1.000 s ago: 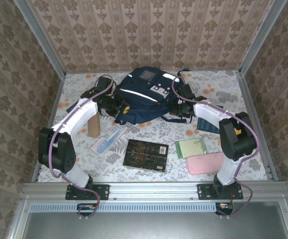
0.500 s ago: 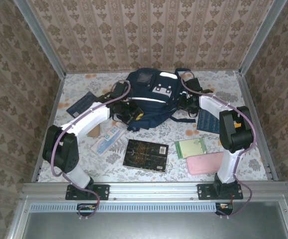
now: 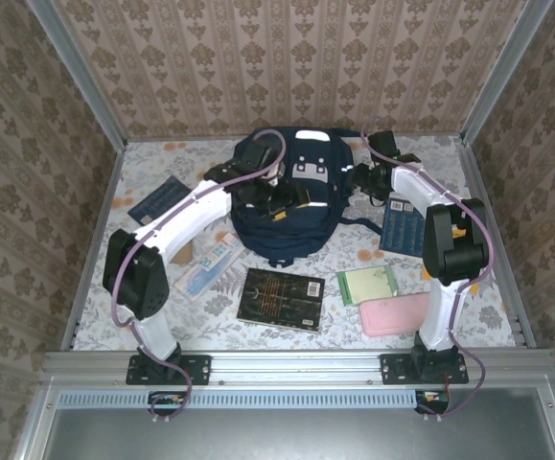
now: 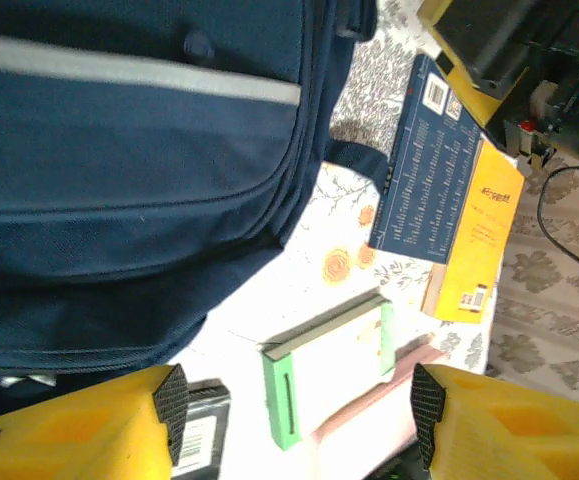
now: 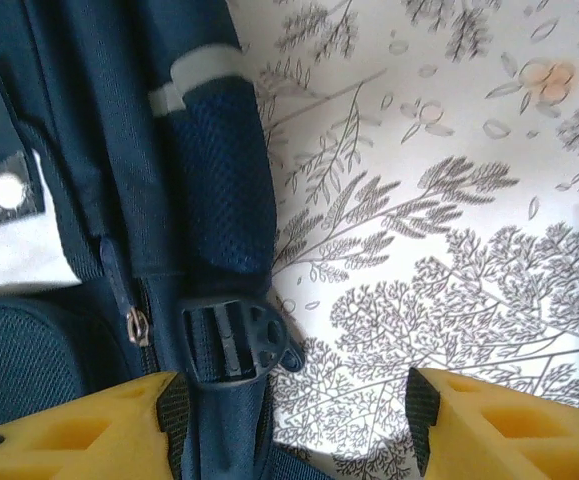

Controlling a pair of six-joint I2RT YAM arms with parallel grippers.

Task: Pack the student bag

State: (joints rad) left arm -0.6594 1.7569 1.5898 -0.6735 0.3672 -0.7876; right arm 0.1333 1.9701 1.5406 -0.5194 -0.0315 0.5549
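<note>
**Left gripper** (image 4: 299, 405): jaws wide, nothing between them. The yellow fingers (image 4: 69, 425) stand well apart. It hangs above the student bag (image 3: 282, 238), with the bag's white stripe (image 4: 129, 70) and front pocket seen from the wrist.

**Right gripper** (image 5: 294, 410): jaws wide and empty. It is just beside the bag's right flank, above a dark buckle (image 5: 234, 345) and a zip pull (image 5: 134, 325).

**Student bag:** navy, the largest item. It lies flat at the far middle of the tabletop (image 3: 430, 158), between the two arms, with grey-white patches toward the far wall.

**Tabletop:** pale cloth with a leaf-and-flower print.

**Green notebook** (image 3: 367, 282): on the tabletop, near and to the right of the bag, apart from it.

**Pink case** (image 3: 397, 313): just nearer than the green notebook.

**Black book** (image 3: 280, 298): flat, near the bag's near edge.

**Blue-and-yellow book** (image 4: 449, 200): right of the bag, beside the right arm.

**Blue booklet** (image 3: 162, 199): left of the bag, partly under the left arm.

**White-and-blue packet** (image 3: 210, 266): left of the black book.
</note>
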